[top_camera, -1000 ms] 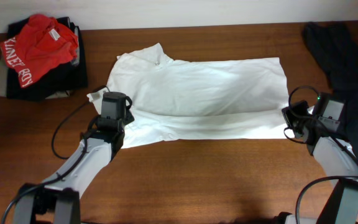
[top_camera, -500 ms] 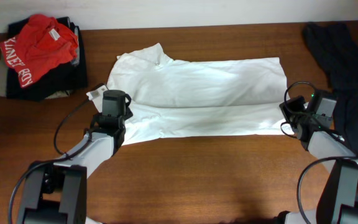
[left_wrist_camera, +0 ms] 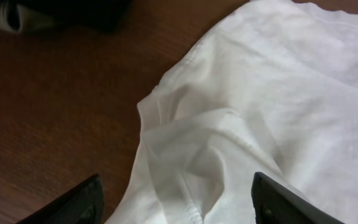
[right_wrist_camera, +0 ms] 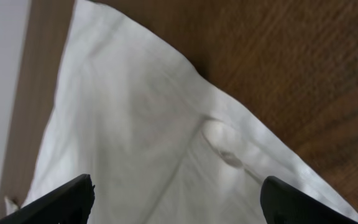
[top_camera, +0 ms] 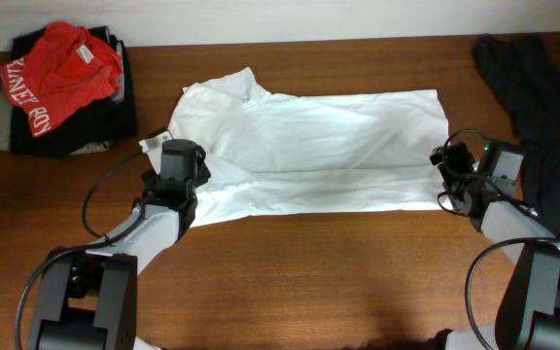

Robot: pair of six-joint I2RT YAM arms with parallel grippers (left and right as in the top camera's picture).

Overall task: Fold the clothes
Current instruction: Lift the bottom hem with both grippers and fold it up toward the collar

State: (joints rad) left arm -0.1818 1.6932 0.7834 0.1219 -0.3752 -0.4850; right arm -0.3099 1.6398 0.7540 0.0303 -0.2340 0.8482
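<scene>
Two pincers stand at the two ends of the white T-shirt [top_camera: 329, 146], which lies flat across the middle of the desk [top_camera: 309, 282] with its long axis running left to right. The left pincer [left_wrist_camera: 176, 202] is at the near left corner, by the rumpled sleeve [left_wrist_camera: 185, 137]. Its fingers are spread wide, with cloth between them but not pinched. The right pincer [right_wrist_camera: 179, 202] is at the near right corner, spread wide over the cloth in the same way. From both, the body of the shirt lies ahead, toward the far edge of the desk. I judge the fold just made went the short way, near edge toward far edge, so each arm took its own corner.
</scene>
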